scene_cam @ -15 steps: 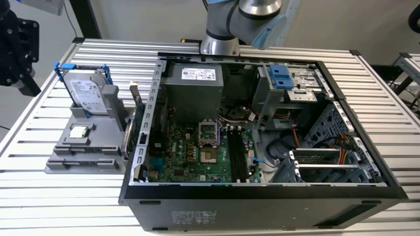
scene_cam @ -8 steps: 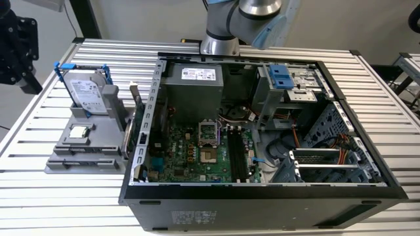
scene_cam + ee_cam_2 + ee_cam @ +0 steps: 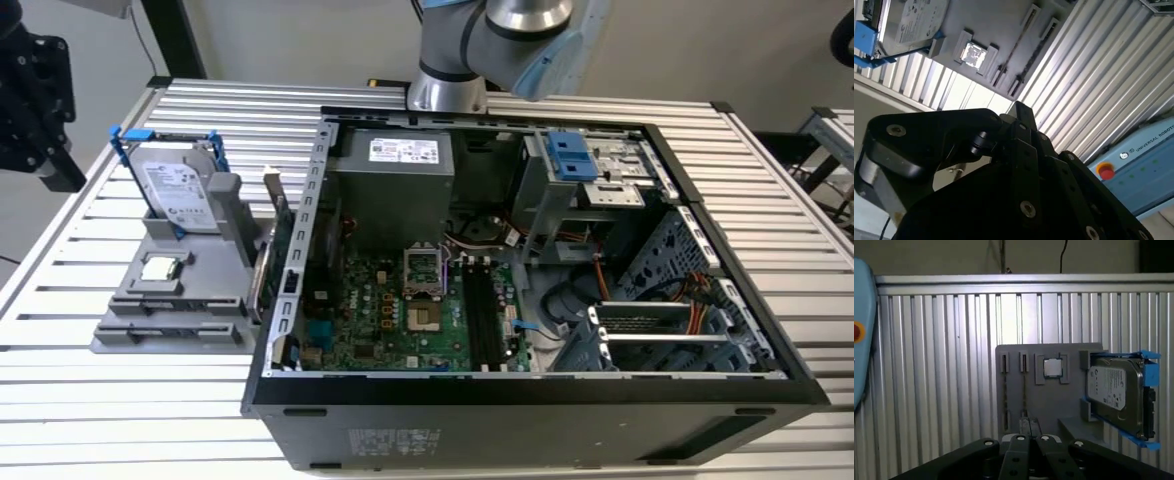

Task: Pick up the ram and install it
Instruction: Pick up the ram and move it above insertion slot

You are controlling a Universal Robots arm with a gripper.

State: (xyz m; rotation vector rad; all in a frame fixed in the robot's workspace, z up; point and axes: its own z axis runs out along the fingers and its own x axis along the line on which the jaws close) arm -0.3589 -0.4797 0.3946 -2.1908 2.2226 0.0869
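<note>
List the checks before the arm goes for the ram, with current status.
1. Gripper lined up with the gray holder and its slots: ok, in the first wrist view it lines up with one slot.
2. The ram seated in a slot: ok; the ram boards show edge-on as thin dark lines.
3. Hard drive and chip apart from those slots: ok.
4. Case open, motherboard exposed: ok.
5. Motherboard's black slots empty: ok, nothing stands in them.
</note>
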